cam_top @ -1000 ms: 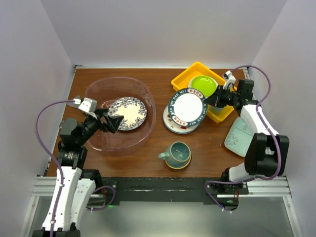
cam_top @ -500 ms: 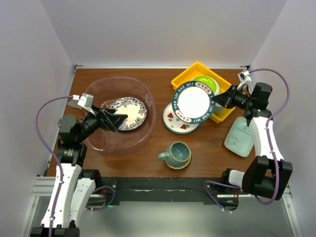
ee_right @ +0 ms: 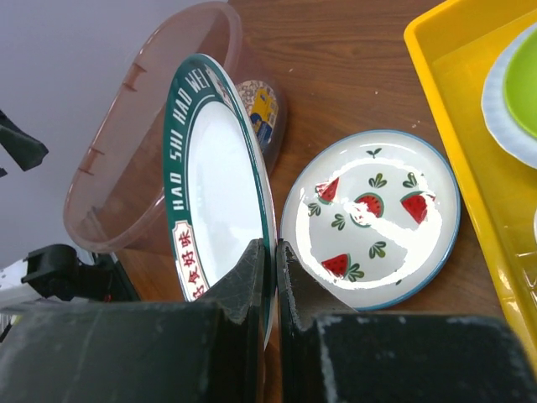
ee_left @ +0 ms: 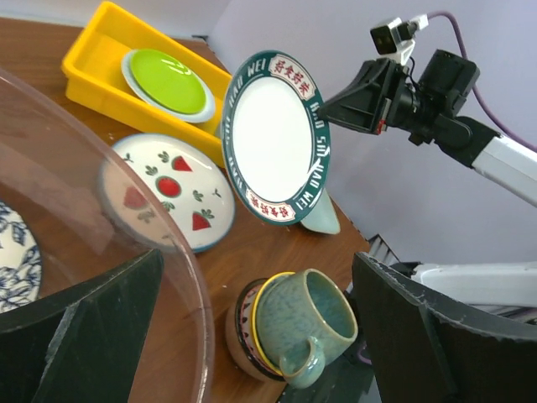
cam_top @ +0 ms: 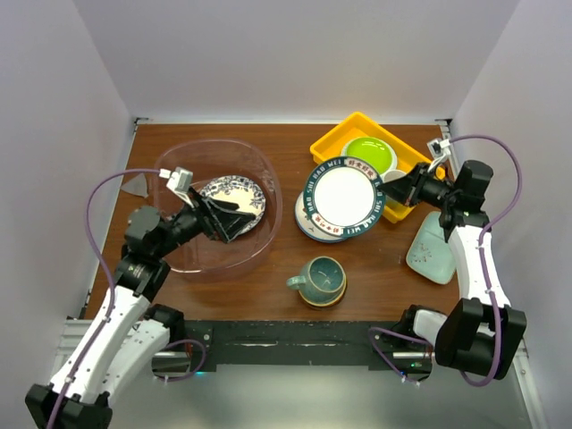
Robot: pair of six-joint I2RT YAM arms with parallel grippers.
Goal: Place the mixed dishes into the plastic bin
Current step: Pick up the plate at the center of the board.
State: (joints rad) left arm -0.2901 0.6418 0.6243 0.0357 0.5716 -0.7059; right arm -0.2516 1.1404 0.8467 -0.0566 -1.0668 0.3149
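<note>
1. Brown table carries a clear bin on the left and a yellow tray at the far right.
2. Left gripper hangs over the bin, jaws wide apart and empty, above the floral plate lying inside.
3. Right gripper is clamped on the rim of the lettered plate, held tilted over the fruit plate, between bin and tray.
4. Mug stands near the front edge; mint dish lies at the right, both outside the bin.

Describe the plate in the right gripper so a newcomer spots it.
Find the yellow tray, back right. Beside it, the right gripper pinches a white plate tilted on edge. Its dark green lettered rim separates it from the watermelon plate lying flat below.
</note>
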